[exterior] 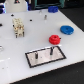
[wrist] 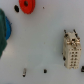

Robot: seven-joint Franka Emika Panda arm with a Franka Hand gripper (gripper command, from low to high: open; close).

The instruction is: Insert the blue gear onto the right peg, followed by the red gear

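Observation:
The blue gear point(exterior: 66, 29) lies flat on the white table at the exterior view's right; its edge shows in the wrist view point(wrist: 4, 27). The red gear point(exterior: 54, 39) lies just in front of it, toward the plate, and also shows in the wrist view point(wrist: 26, 6). The black-framed grey plate point(exterior: 56, 57) lies at the front. On it stand the right peg point(exterior: 50, 50) and a similar dark left peg. Both pegs are bare. A dark green gripper finger shows at the wrist view's left edge.
A beige blocky object point(exterior: 19, 27) stands on the table at the exterior view's left and also shows in the wrist view point(wrist: 71, 50). A small dark pin point(exterior: 44, 16) stands further back. Dark clutter point(exterior: 52, 8) lies along the far edge.

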